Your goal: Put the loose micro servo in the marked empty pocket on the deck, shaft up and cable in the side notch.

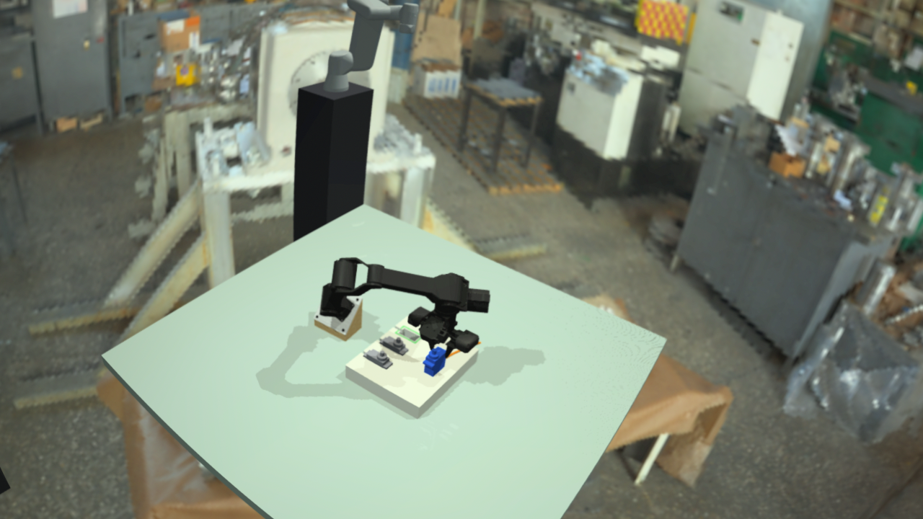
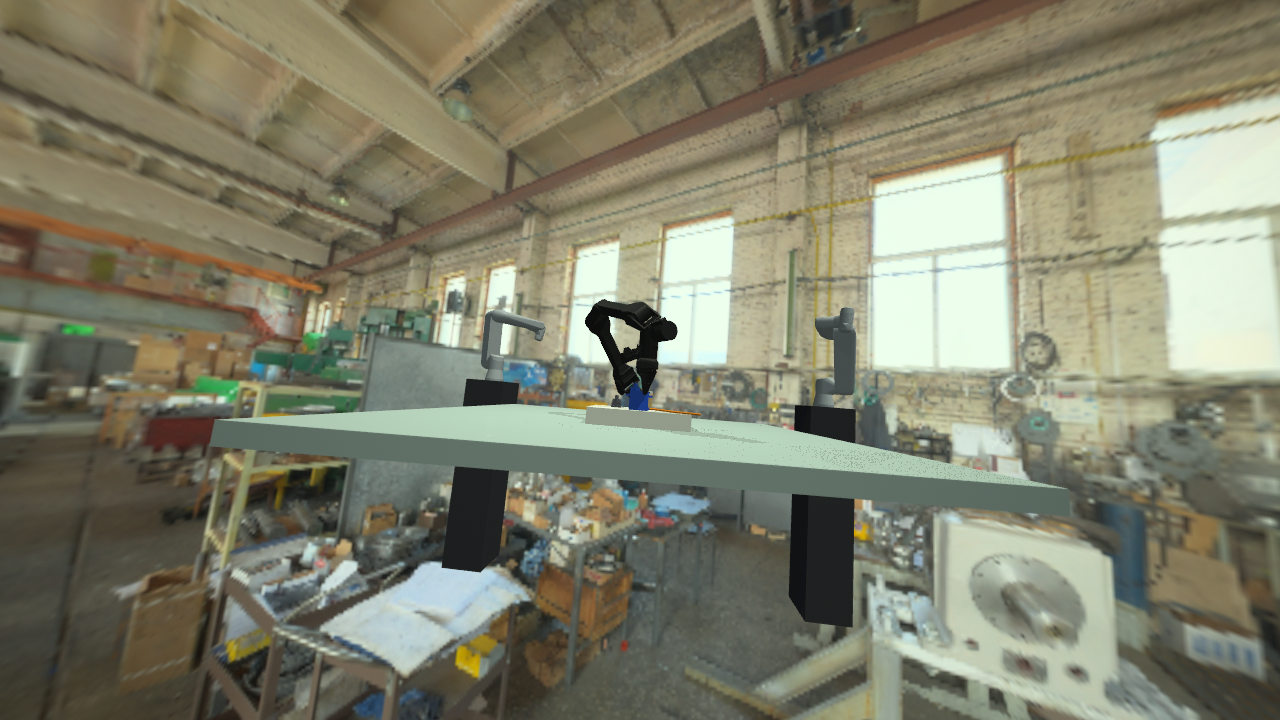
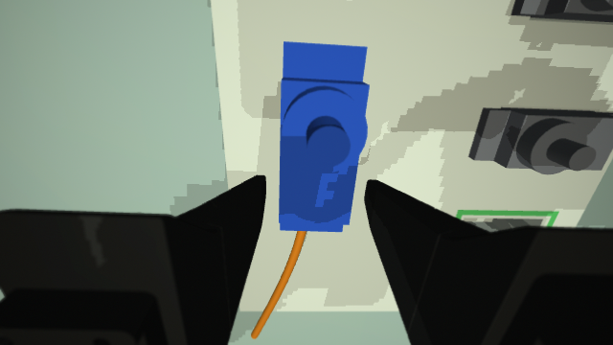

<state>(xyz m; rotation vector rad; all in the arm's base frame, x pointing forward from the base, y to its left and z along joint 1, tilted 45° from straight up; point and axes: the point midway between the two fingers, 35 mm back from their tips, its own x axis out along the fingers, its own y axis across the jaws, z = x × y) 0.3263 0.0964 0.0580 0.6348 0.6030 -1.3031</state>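
Note:
The loose blue servo [image 1: 434, 362] [image 2: 638, 399] [image 3: 321, 105] stands upright on the pale deck [image 1: 412, 390] [image 2: 626, 418] [image 3: 412, 29], shaft up. Its orange cable [image 3: 287, 278] [image 1: 466, 349] runs out from the end nearest my gripper in the wrist view. My gripper [image 3: 316, 187] [image 2: 646, 392] is part open, pointing down at the servo. Its fingertips are on either side of the servo's cable end, with a narrow visible gap on each side. The empty pocket [image 1: 407, 333] has a green outline [image 3: 508, 213], partly hidden by the right finger in the wrist view.
Two grey servos [image 1: 394, 345] [image 1: 378, 357] sit in the deck beside the pocket; the nearer one [image 3: 551, 144] is right of the blue servo in the wrist view. The arm's wedge base [image 1: 348, 322] stands behind the deck on the green table [image 1: 290, 451].

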